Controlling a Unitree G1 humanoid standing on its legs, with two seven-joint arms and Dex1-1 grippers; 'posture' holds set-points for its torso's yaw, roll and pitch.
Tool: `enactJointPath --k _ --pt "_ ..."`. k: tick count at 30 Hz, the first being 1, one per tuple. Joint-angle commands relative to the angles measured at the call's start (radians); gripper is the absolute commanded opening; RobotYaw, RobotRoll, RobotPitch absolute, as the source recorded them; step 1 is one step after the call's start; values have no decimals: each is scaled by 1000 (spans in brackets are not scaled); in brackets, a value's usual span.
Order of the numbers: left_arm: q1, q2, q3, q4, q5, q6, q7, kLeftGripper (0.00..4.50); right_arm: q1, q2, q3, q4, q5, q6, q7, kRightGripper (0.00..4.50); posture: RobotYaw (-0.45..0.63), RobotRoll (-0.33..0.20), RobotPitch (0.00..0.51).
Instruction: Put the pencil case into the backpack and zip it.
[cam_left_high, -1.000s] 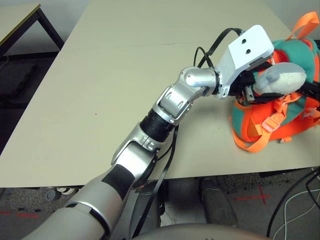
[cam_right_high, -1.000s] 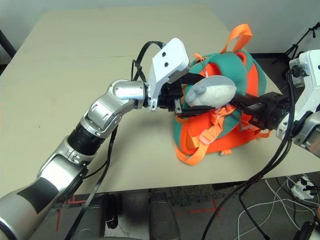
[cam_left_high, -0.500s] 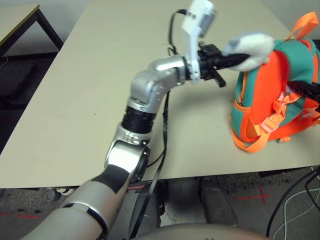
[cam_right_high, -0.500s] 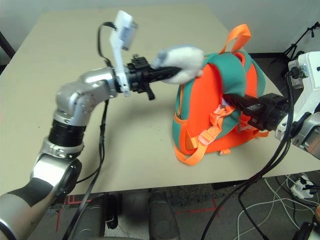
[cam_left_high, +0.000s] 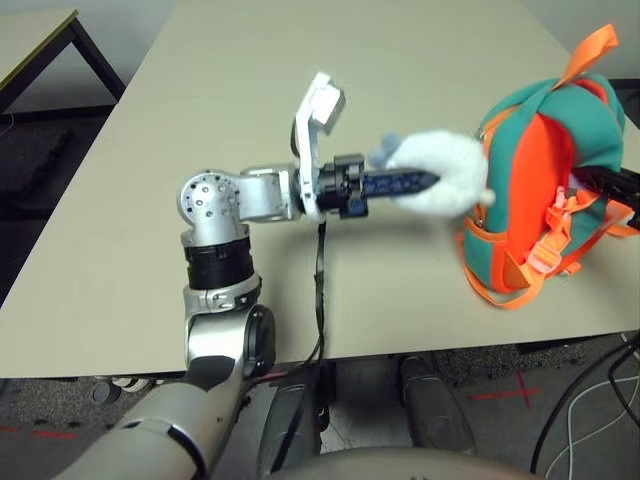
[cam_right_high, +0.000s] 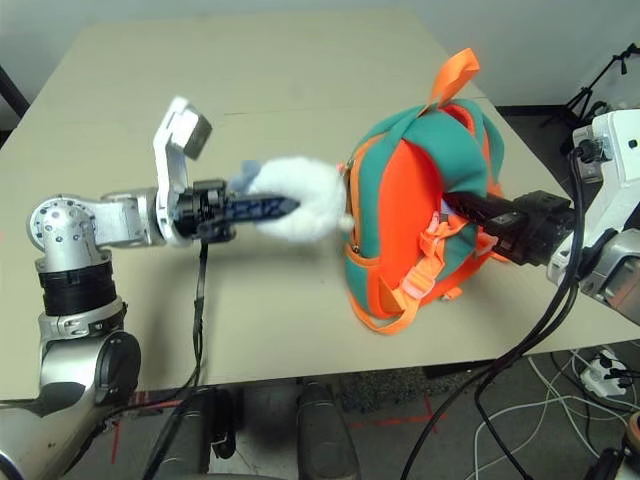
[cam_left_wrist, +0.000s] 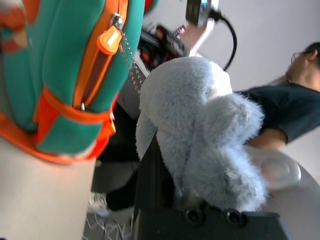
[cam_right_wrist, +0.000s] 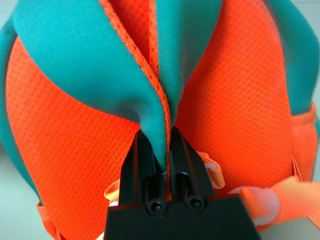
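L gripper (cam_left_high: 425, 181) pinching fuzzy grey-white plush toy (cam_left_high: 440, 184), now pulled away from orange-teal backpack (cam_right_high: 420, 200); R gripper (cam_right_wrist: 161, 159) clamps teal flap. Zipper not being closed.

Hidden bits around the backpack

The left gripper (cam_left_high: 425, 183) has its tips buried in the plush toy (cam_left_high: 440, 183); the backpack (cam_right_high: 420, 225) hides the right gripper's tips in both eye views, and the pencil case shows nowhere.
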Motion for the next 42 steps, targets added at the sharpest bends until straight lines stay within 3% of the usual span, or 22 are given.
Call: enactJointPath --k 1,7,13,20,24,28,31,34,37,38,42 --pt "73 42 -108 -30 -33 24 -11 258 14 7 -5 -13 1 -3 -4 78 -149 0 146" --pt "131 51 -258 93 107 -71 -42 255 21 15 -7 -21 3 -8 -10 78 -152 0 139" --pt "139 13 -405 272 256 -219 -120 254 20 21 -5 -20 -2 -16 -13 78 -155 0 136" --pt "161 -12 -452 265 288 -225 -165 253 19 31 3 -20 -1 -15 -19 78 -147 0 139" --pt "167 10 -412 171 271 -218 -167 253 31 -3 -4 -14 21 35 -1 78 -134 0 146" --pt "144 62 -248 -36 151 -130 -124 1585 49 -106 -77 -11 113 150 74 1390 -116 0 146" --pt "127 187 -121 -170 30 -20 -135 2639 72 -219 -185 8 220 292 171 2412 -107 0 144" --pt "98 281 -9 -170 -31 19 -117 3614 89 -303 -298 69 285 425 249 3300 -88 0 146" --pt "59 331 77 -50 112 -132 4 4497 80 -348 -388 188 210 415 280 4175 -71 0 147" --pt "51 331 85 -13 178 -208 55 4500 71 -358 -400 227 190 398 287 4466 -65 0 147" --pt "10 262 153 161 396 -547 275 4500 -51 -367 -384 413 140 278 280 4466 -48 0 147"
